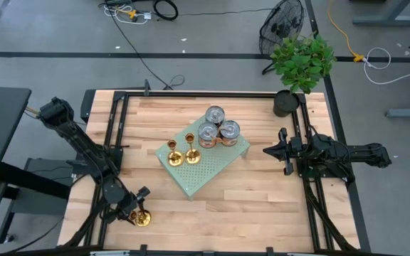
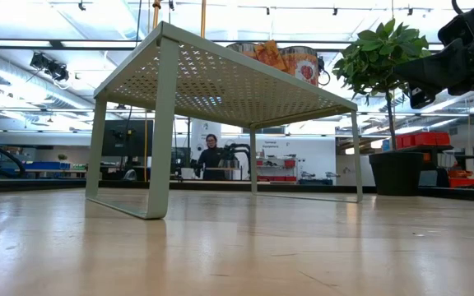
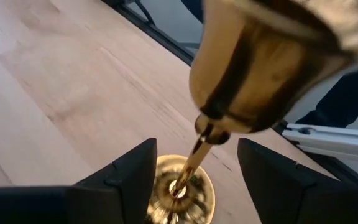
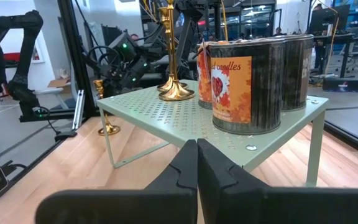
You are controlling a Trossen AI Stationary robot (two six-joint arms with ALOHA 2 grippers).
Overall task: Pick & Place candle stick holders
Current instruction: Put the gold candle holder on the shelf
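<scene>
A workshop with a grey concrete floor (image 1: 212, 43) around a light wooden table (image 1: 262, 192). On the floor at about twelve o'clock from the table lie black and yellow cables (image 1: 137, 11); at about one o'clock stands a black floor fan (image 1: 282, 25). A leafy green plant in a dark pot (image 1: 301, 64) sits at the table's one o'clock corner. Seen level across the table, the room behind is brightly lit from ceiling strip lights (image 2: 48, 33), with benches and shelves, and a person (image 2: 211, 156) standing in the distance.
</scene>
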